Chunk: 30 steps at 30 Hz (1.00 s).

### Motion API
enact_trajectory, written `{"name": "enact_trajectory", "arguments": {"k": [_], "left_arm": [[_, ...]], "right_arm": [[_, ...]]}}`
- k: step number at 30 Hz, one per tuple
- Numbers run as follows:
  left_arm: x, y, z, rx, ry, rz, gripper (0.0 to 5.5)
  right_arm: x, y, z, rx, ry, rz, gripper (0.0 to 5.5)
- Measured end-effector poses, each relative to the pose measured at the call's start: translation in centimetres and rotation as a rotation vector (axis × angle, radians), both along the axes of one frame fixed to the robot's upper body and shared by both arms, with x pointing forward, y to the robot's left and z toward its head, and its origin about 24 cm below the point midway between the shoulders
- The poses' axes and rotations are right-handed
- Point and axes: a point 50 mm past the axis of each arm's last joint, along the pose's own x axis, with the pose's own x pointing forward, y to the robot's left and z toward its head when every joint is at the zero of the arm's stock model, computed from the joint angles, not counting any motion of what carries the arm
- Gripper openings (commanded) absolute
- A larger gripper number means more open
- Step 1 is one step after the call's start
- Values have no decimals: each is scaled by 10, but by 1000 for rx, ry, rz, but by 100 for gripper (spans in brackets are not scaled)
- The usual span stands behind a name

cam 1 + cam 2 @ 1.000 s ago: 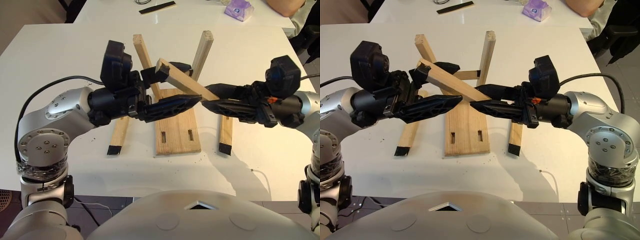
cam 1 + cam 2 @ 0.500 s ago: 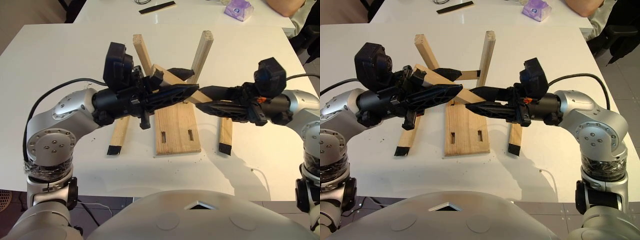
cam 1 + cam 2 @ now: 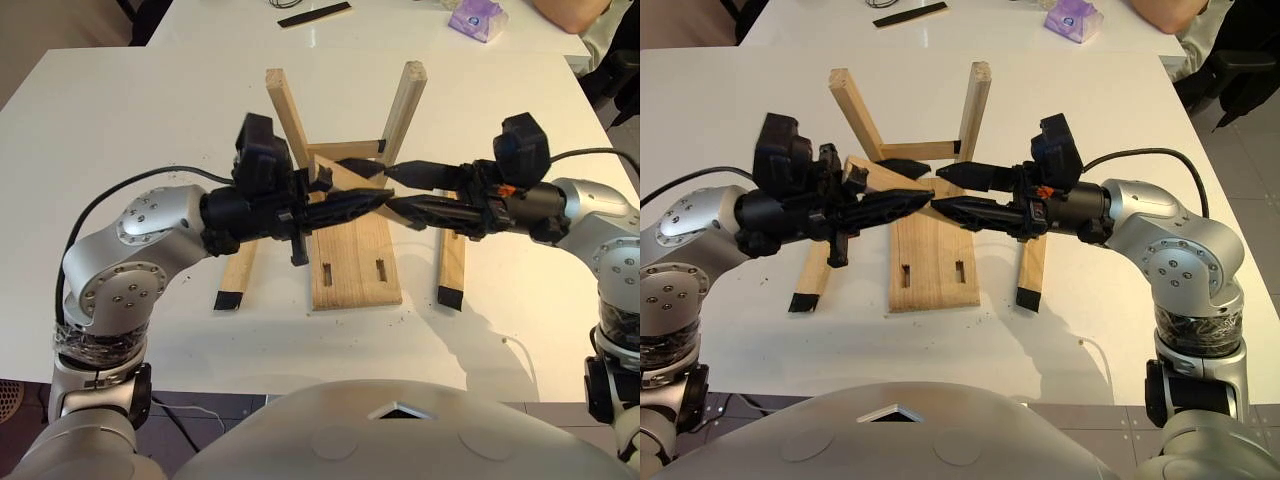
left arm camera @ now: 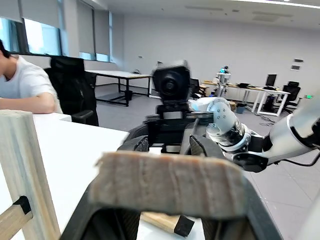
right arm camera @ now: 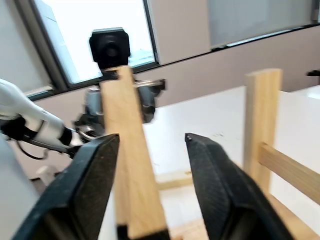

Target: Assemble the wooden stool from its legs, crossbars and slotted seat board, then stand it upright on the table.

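Observation:
A short wooden bar (image 3: 328,176) with a black end hangs tilted over the slotted seat board (image 3: 352,262), which lies flat on the white table (image 3: 120,130). My left gripper (image 3: 372,199) is shut on this bar (image 4: 170,175), reaching in from the left. From the right, my right gripper (image 3: 391,189) stands open, its fingers above and below the bar's (image 5: 125,150) near end without clamping it. Behind, a frame of two legs (image 3: 408,95) joined by a crossbar (image 3: 345,150) stands upright on the back end of the board.
A second table at the back carries a black strip (image 3: 315,14) and a purple pack (image 3: 477,18). A thin white cable (image 3: 522,352) lies near the table's front right edge. Bare tabletop extends left and right of the parts.
The right gripper's fingers have spread apart and let go of the bar's end. My left gripper has turned and brought the bar lower.

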Motion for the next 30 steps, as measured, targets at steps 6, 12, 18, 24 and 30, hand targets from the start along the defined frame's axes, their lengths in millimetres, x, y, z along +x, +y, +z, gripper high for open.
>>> {"name": "enact_trajectory", "arguments": {"k": [6,12,18,24,30], "left_arm": [[19,65,-9,146,11,233,131],[24,132,-25,547,-68,317,131],[57,152,-35,646,-177,280,131],[68,140,-49,606,-221,191,131],[55,152,-70,706,-205,141,131]], "right_arm": [[4,-17,3,45,4,-143,247],[-5,-34,-9,-1,4,-361,247],[-18,-17,-12,-117,-96,-339,247],[-17,-8,-29,-254,-152,-324,247],[-13,-12,-34,-301,-186,-338,247]]}}
